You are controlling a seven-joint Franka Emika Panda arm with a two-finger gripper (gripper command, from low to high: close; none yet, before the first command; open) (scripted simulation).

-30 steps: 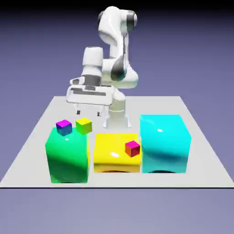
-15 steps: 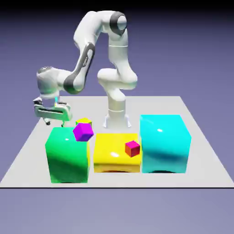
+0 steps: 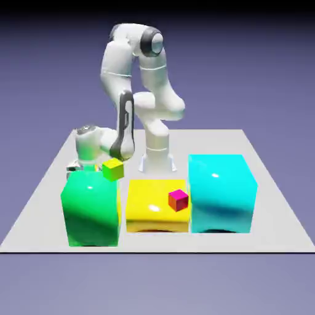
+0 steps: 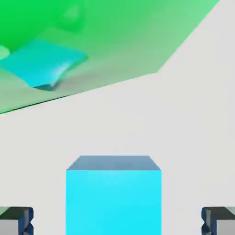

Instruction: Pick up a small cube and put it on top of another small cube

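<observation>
Arm bent low behind the green block, small cube on the table under the hand.

Leftmost in the exterior view, the gripper (image 4: 117,220) sits hidden behind the green block (image 3: 90,208); the hand view shows its fingers (image 4: 16,219) spread wide, the small cube (image 4: 114,195) lying square between them, untouched, one bright blue face forward, no long axis. Rightward stand the yellow-green cube (image 3: 112,168), the yellow block (image 3: 147,206) carrying the red-sided cube (image 3: 178,199), then the cyan block (image 3: 221,192).

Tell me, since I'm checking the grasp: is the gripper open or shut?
Open. In the hand view the gripper shows its fingertips far apart at the bottom corners, either side of the small cube, not touching it.
</observation>
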